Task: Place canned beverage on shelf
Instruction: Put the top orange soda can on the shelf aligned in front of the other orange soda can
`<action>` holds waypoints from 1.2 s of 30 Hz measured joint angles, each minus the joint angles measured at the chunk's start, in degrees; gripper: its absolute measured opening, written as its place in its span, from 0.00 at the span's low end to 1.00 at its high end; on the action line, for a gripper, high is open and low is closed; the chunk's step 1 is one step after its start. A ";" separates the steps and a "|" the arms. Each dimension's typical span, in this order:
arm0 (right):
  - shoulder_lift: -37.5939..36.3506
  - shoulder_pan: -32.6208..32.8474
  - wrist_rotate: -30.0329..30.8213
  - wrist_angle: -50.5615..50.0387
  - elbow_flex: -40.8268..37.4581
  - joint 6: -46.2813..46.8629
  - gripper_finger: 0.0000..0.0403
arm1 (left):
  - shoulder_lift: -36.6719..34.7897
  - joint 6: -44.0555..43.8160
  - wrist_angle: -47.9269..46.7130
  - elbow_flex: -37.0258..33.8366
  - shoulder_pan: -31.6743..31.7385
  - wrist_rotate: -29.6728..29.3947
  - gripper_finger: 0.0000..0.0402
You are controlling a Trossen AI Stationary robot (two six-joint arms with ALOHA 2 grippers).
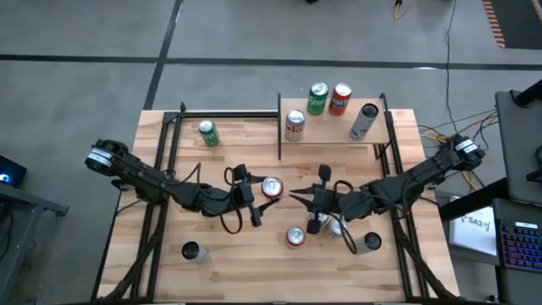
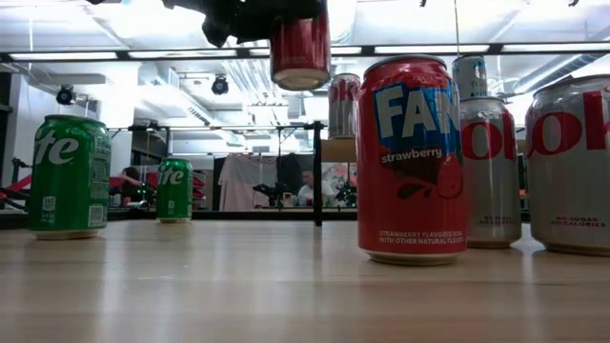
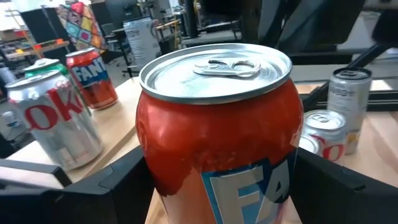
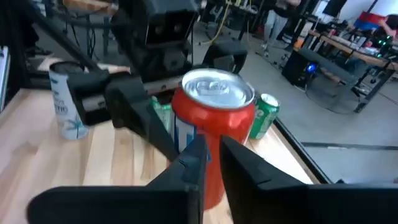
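Red Fanta can (image 1: 272,187): held off the table near the middle of the tabletop (image 1: 169,271), clamped in the left gripper (image 1: 262,201). Jaws stand wide, one dark finger on each side of the can body, seen plainly in the left wrist view (image 3: 217,143). In the low view it hangs in the air (image 2: 300,48) above table level, upright, pull-tab up.

Right gripper (image 1: 298,199): just beside the held can, tips pointed at it. Fingers (image 4: 193,163) nearly together with a thin gap between them; nothing between them. Whether the tips touch the can I can't quite tell from here.

Shelf (image 1: 373,140): at the far right of the table, light board with black posts. On it a silver-and-red can (image 1: 295,125), a green can (image 1: 318,98), a red can (image 1: 340,99) and a slim grey can (image 1: 364,121) that stands upright.

Loose on the tabletop: green can (image 1: 207,133) far left, dark-topped can (image 1: 193,252) near left, red can (image 1: 295,236) near centre, silver can (image 1: 370,242) near right.
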 joint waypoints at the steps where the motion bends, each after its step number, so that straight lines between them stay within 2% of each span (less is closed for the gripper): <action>1: -0.09 0.00 0.00 0.61 0.00 -0.18 0.12 | 0.00 0.01 -0.18 0.00 0.00 -0.31 0.71; 6: -0.04 -0.38 0.00 1.45 0.02 1.81 0.31 | 0.00 0.03 -0.51 0.00 0.02 -1.91 0.71; 12: 2.25 -2.90 0.03 1.76 0.07 8.74 0.62 | 0.00 0.01 0.13 0.00 0.02 -1.98 0.71; 18: 4.17 -4.56 -0.40 4.76 0.07 8.20 0.85 | 0.00 0.01 0.11 0.00 0.02 -1.94 0.71; 23: 4.55 -5.33 -6.94 6.65 0.07 7.29 0.90 | 0.01 0.01 0.13 0.00 0.13 -1.93 0.71; 36: 10.55 -9.15 -7.56 17.36 0.09 1.21 0.90 | 0.09 0.18 0.84 0.02 0.07 -1.86 0.73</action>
